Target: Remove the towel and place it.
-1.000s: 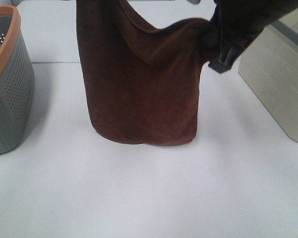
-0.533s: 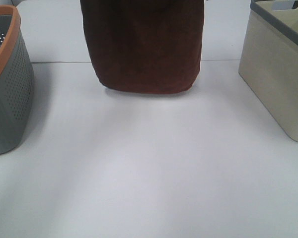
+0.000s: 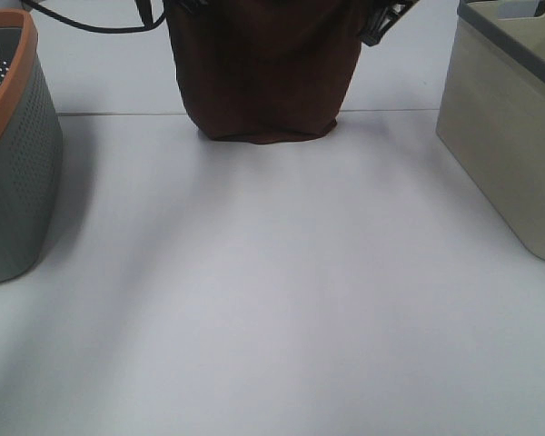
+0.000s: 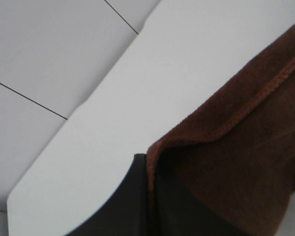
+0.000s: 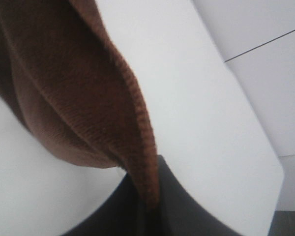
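From above, 1 towel (image 3: 263, 73) hangs over the far middle of the desk (image 3: 272, 309). It is flanked by 2 baskets: a grey basket (image 3: 18, 173) left and a beige basket (image 3: 500, 145) right, with wide bare room in front.

Left wrist: the left fingers (image 4: 120, 211) are clenched on the towel's stitched hem.

Right wrist: the right fingers (image 5: 187, 216) are clenched on its hem too.

I worked in what looked like a robotics lab or test room, not a home. A plain white table (image 3: 272, 309) carried a grey perforated basket (image 3: 23, 182) and a beige bin (image 3: 500, 154) at opposite sides. A loose black cable (image 3: 82, 24) hung from my left arm, and the pale floor (image 4: 44, 49) had large tiles with thin dark seams.
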Robot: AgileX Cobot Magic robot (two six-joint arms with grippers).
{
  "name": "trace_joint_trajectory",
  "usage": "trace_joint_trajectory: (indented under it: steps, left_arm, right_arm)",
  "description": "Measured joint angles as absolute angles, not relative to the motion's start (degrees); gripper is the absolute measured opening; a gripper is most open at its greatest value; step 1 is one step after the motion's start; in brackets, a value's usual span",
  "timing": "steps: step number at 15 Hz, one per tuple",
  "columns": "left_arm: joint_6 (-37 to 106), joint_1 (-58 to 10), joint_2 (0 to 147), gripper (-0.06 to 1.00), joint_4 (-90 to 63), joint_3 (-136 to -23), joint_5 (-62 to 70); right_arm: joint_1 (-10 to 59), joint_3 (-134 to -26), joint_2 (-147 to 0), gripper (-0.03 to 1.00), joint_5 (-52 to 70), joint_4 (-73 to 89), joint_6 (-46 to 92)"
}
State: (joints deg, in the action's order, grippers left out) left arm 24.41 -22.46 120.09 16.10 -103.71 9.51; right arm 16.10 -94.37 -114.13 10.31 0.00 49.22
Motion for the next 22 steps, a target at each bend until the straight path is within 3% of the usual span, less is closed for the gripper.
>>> trace_joint_trajectory:
  steps: [5, 7, 10, 13, 22]
  left_arm:
    - [25.55, -25.32, 120.09, 0.0, 14.67, -103.71, 35.98]
    - [34.55, -25.61, 120.09, 0.0, 3.9, -103.71, 52.77]
    - [38.45, -25.78, 120.09, 0.0, -2.92, -103.71, 61.08]
    - [38.79, -25.78, 120.89, 0.0, -4.81, -103.76, 68.81]
    - [39.82, -25.84, 122.5, 0.0, -9.34, -93.45, 69.5]
  right_arm:
    - [16.1, -94.54, -114.13, 0.0, 36.55, 12.15, 55.58]
    - [16.1, -94.65, -114.13, 0.0, 52.6, 23.03, 58.44]
    - [16.1, -94.77, -114.13, 0.0, 61.99, 24.47, 56.95]
    - [16.1, -93.74, -114.13, 0.0, 61.99, 23.26, 50.59]
    - [16.16, -78.32, -114.13, 0.0, 62.05, 24.41, 47.9]
